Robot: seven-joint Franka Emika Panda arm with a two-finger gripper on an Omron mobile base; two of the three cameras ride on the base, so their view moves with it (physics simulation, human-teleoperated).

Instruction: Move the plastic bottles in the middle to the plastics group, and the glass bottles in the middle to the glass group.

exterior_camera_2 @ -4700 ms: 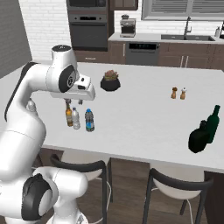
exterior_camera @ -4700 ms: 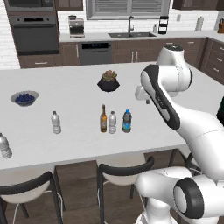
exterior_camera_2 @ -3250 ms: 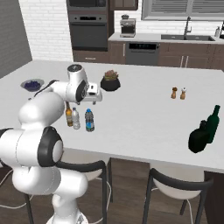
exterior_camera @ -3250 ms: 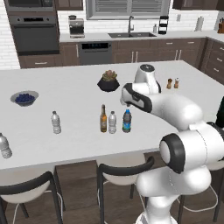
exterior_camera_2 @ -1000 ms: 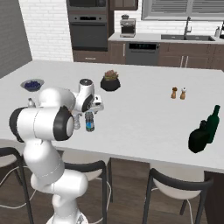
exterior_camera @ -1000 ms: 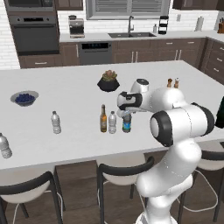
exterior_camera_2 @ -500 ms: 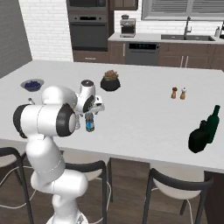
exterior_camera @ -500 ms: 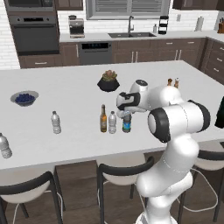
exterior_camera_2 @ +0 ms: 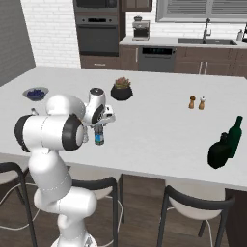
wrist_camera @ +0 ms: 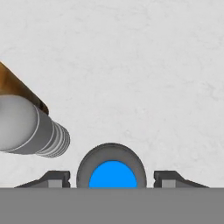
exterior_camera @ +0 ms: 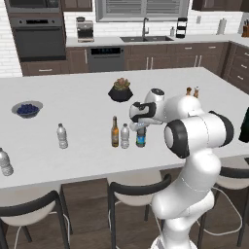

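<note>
Left base view: gripper (exterior_camera: 140,125) low over the blue-capped bottle (exterior_camera: 141,138), right-hand one of three standing close together mid-counter. Clear water bottle (exterior_camera: 125,136) just beside it, amber bottle (exterior_camera: 115,132) next along. Two more clear bottles, near one (exterior_camera: 62,135) and far one (exterior_camera: 5,162), well apart to the left: the plastics group, so that looks like the drop-off. Bowl of berries (exterior_camera: 26,109), potted plant (exterior_camera: 121,90) and shakers (exterior_camera: 192,92) further back, out of the way.

Right base view: same gripper (exterior_camera_2: 99,126) right on top of the blue-capped bottle (exterior_camera_2: 99,137), arm blocking the other two. Dark green bottles (exterior_camera_2: 226,144) far right on the counter (exterior_camera_2: 159,130), probably the glass group.

Hand view: looking straight down. Blue cap (wrist_camera: 113,174) centred between the two fingertips (wrist_camera: 50,179), jaws apart, clear gap each side, nothing gripped yet. Clear water bottle (wrist_camera: 29,127) standing on the left, amber bottle (wrist_camera: 17,87) behind it.

Step in hand, by my read: descend and grab the blue-capped one. Alignment good, so go straight down, no sideways correction. Close below the cap on the body for a firmer hold. Left finger passes nearest the clear bottle, so watch for a nudge. Lift vertically until clear of the neighbours before swinging left.
</note>
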